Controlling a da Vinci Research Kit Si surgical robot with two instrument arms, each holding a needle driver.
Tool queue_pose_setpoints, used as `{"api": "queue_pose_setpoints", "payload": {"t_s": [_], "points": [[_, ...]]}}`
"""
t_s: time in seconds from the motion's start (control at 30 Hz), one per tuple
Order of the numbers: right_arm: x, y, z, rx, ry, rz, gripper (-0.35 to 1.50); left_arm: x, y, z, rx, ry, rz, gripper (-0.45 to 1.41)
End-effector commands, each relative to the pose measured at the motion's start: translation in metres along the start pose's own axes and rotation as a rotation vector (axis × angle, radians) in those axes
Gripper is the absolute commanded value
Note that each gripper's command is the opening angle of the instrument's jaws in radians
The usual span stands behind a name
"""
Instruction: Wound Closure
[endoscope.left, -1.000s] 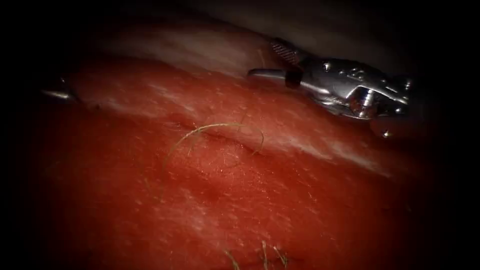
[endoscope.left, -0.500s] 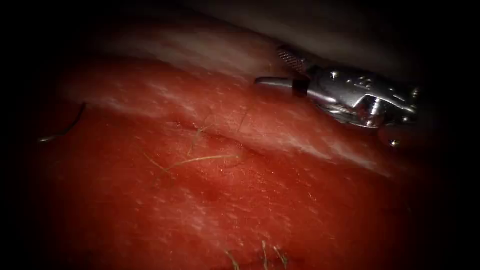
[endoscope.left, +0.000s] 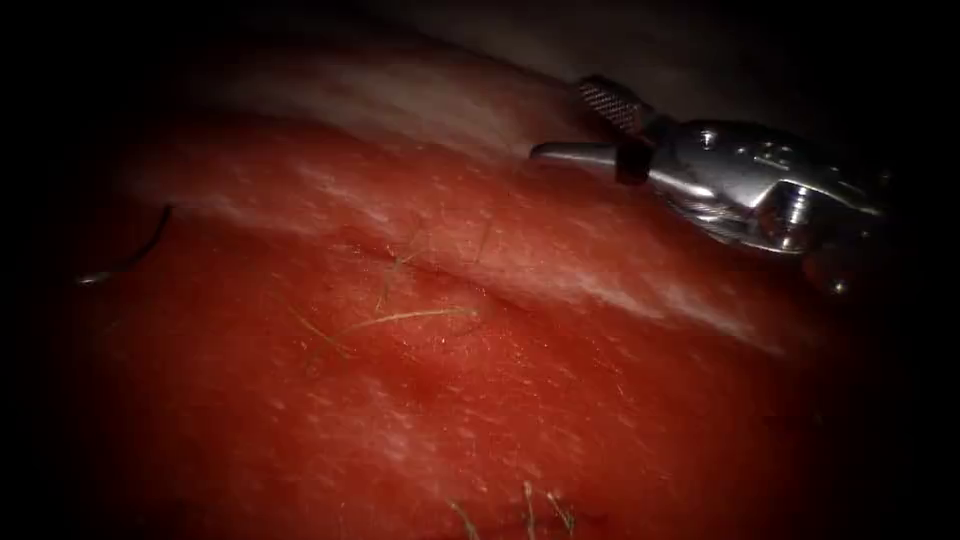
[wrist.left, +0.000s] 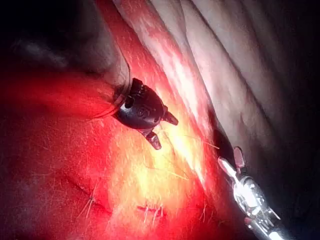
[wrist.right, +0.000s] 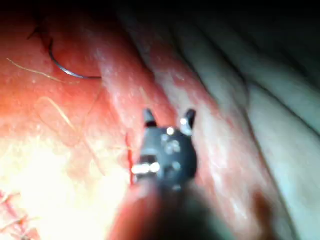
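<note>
The right tool (endoscope.left: 560, 120) hovers over the tissue's (endoscope.left: 600, 420) far edge, right of the cut (endoscope.left: 500, 295), jaws open and holding nothing; the right wrist view shows the same open, empty jaws (wrist.right: 168, 115). The curved needle (endoscope.left: 125, 258) lies on the tissue far left of the cut, held by neither tool. It appears as a dark arc (wrist.right: 65, 67) in the right wrist view. A pale thread (endoscope.left: 400, 320) lies slack beside the cut. In the left wrist view the left tool (wrist.left: 164, 131) is above the tissue, jaws open and empty, and the right tool (wrist.left: 230, 159) is beyond it.
Short cut ends of thread (endoscope.left: 530, 510) stick up from an earlier stitch at the near edge, also seen as cut ends (wrist.left: 150, 212). The tissue surface is red. Pale folded tissue (endoscope.left: 430, 95) forms a ridge behind the cut.
A shiny tip at the far left has gone, and the needle now lies there. The raised thread loop has fallen flat. The right tool has moved right and slightly up.
</note>
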Motion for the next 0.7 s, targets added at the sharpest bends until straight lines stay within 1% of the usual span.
{"api": "queue_pose_setpoints", "payload": {"t_s": [0.03,0.07,0.1,0.13,0.17,0.23,0.3,0.33,0.4,0.43,0.5,0.7], "points": [[0.0009,-0.0009,0.0004,0.012,0.001,0.002,1.3,-0.001,0.0005,0.0023,-0.023,-0.011,0.016,0.22],[0.0014,-0.0013,-0.0002,0.021,0.001,0.0,1.3,-0.0018,0.0005,0.0045,-0.034,-0.031,0.035,0.16],[0.0015,-0.0015,-0.0005,0.024,0.003,0.001,1.3,-0.0024,0.0002,0.0058,-0.028,-0.04,0.052,0.17],[0.0016,-0.0017,-0.0007,0.028,0.002,-0.003,1.3,-0.0027,-0.0002,0.0066,-0.013,-0.045,0.071,0.18],[0.0018,-0.002,-0.0011,0.032,0.001,-0.002,1.3,-0.0036,-0.0011,0.0083,0.017,-0.062,0.118,0.16],[0.0018,-0.0022,-0.0013,0.035,0.001,-0.002,1.3,-0.0045,-0.0017,0.0097,0.028,-0.091,0.146,0.16],[0.0018,-0.0023,-0.0014,0.038,0.002,-0.002,1.3,-0.006,-0.0017,0.0114,0.021,-0.138,0.167,0.18],[0.0017,-0.0023,-0.0014,0.041,0.002,-0.003,1.3,-0.0068,-0.0014,0.0123,0.017,-0.168,0.176,0.2],[0.0017,-0.0022,-0.0014,0.041,0.003,-0.003,1.3,-0.0089,-0.0003,0.0153,-0.015,-0.255,0.196,0.34],[0.0017,-0.0022,-0.0014,0.041,0.003,-0.003,1.3,-0.0093,0.0001,0.0162,-0.028,-0.264,0.199,0.35],[0.0016,-0.0021,-0.0014,0.042,0.003,-0.003,1.3,-0.0097,0.0008,0.0176,-0.057,-0.26,0.209,0.36],[0.0016,-0.002,-0.0014,0.042,0.003,-0.004,1.3,-0.0097,0.0014,0.0178,-0.078,-0.27,0.201,0.43]]}}
